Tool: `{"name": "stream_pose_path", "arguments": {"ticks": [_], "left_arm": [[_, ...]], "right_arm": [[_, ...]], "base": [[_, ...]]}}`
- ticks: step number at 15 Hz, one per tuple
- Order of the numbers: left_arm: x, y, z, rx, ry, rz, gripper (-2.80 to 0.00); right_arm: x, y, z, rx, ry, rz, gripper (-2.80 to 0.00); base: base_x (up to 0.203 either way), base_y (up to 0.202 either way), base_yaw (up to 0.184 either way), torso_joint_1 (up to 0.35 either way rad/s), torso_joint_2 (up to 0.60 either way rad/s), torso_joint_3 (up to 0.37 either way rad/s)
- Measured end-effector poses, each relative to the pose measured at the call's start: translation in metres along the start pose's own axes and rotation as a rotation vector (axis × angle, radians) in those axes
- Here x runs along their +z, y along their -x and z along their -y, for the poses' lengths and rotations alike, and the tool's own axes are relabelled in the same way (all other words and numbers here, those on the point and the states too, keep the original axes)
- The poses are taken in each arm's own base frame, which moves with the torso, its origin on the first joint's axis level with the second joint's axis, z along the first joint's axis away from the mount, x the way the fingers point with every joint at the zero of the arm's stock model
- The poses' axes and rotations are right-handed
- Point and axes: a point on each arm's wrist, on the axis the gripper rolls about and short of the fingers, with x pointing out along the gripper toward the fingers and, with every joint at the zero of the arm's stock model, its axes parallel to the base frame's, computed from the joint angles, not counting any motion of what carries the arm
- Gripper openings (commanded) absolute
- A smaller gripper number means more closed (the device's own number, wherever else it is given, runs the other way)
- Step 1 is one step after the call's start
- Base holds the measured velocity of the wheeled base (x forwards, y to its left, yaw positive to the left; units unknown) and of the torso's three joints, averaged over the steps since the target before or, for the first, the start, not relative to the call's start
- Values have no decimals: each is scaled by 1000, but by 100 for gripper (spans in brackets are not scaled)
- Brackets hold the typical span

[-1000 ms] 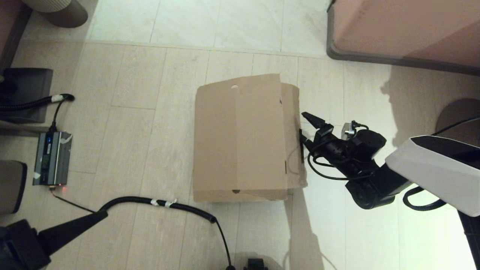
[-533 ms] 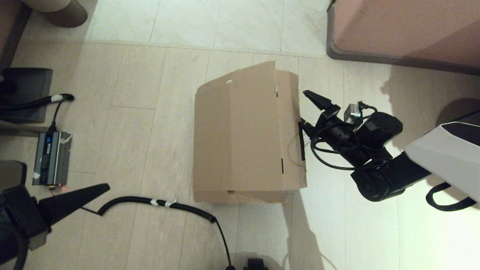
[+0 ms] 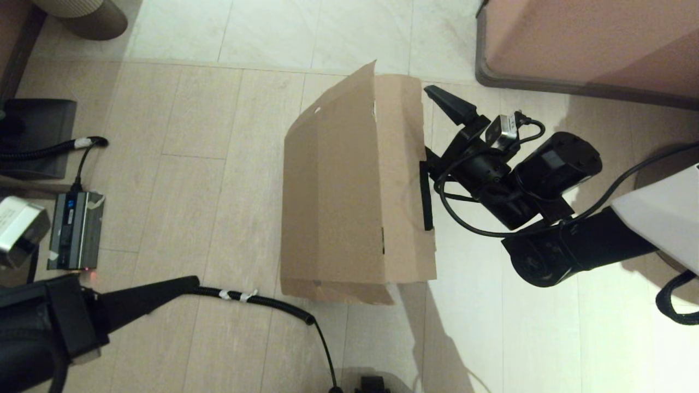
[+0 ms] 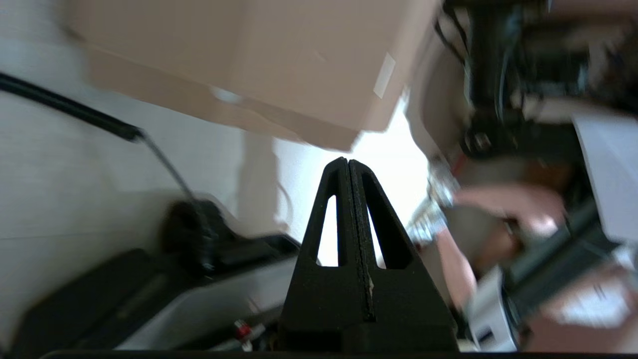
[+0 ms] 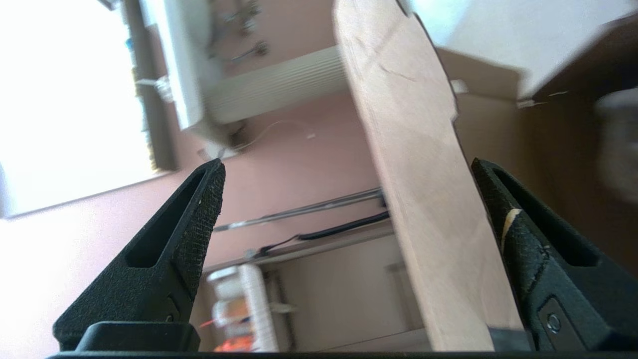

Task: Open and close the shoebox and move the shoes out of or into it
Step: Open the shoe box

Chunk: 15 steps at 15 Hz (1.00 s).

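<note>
Right tool (image 3: 434, 134), fingers apart, straddles the shoebox (image 3: 333, 196) lid's edge flap (image 5: 423, 199); lift along the hinge arc.

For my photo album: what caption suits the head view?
Right gripper, open, lifts the shoebox lid by its edge flap.

The shoebox (image 3: 338, 191) is plain brown cardboard, with a dark tape strip (image 3: 425, 196) on its flap. Both tools are black. The floor (image 3: 218, 164) is pale beige tile; the furniture block (image 3: 590, 43) is pink-brown.
</note>
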Motion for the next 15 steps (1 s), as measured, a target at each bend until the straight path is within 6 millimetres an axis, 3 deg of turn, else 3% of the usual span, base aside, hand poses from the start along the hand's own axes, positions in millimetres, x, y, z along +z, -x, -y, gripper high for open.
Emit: {"name": "stream_pose_path", "arguments": {"ticks": [5,10,15], "left_arm": [[0,-18,22,-124,-31,-101,-280],[-7,-23,23,-133,12,-150,-280],[-12,-24,27,-157,31,-181,-280]], "right_arm": [[-26,-18,-23,90,-28,-56,0],[-50,-37,-45,191,-116,-106,0],[-81,-58,-44,261,-153,-158,0]], "base": [[0,0,0,0,0,0],[0,0,0,0,0,0],[0,0,0,0,0,0]]}}
